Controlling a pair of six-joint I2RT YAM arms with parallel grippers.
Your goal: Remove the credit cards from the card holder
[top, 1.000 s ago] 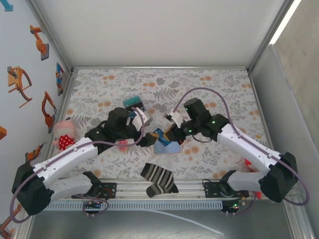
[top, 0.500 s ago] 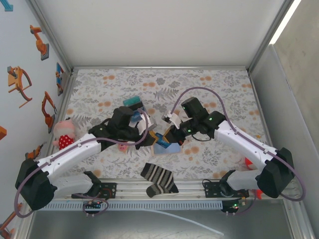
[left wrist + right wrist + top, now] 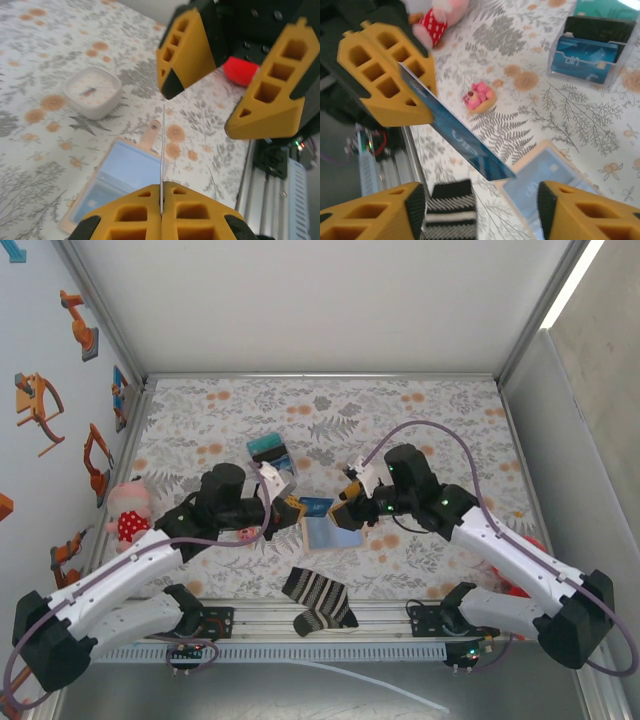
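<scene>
The tan card holder (image 3: 333, 534) lies open and flat on the floral table, blue-grey panels up, with a card (image 3: 555, 175) still in its pocket. My left gripper (image 3: 293, 508) is shut on a blue credit card (image 3: 316, 506), held above the holder's back left edge. The left wrist view shows that card (image 3: 162, 145) edge-on between the shut fingers (image 3: 130, 215), over the holder (image 3: 120, 172). My right gripper (image 3: 348, 505) stands open right of the card. In the right wrist view its fingers (image 3: 375, 212) are wide apart, with the card's (image 3: 457, 137) free corner between them.
A striped sock (image 3: 318, 600) lies at the near edge. A clear box of blue cards (image 3: 590, 55) sits behind the left gripper, and a white square clock (image 3: 92, 92) behind and to the right of the holder. A pink plush (image 3: 128, 512) is at the left and a small pink toy (image 3: 479, 95) nearby.
The left gripper has closed on the blue card, above the holder. The holder still lies flat on the table. The right arm shifted slightly right.
</scene>
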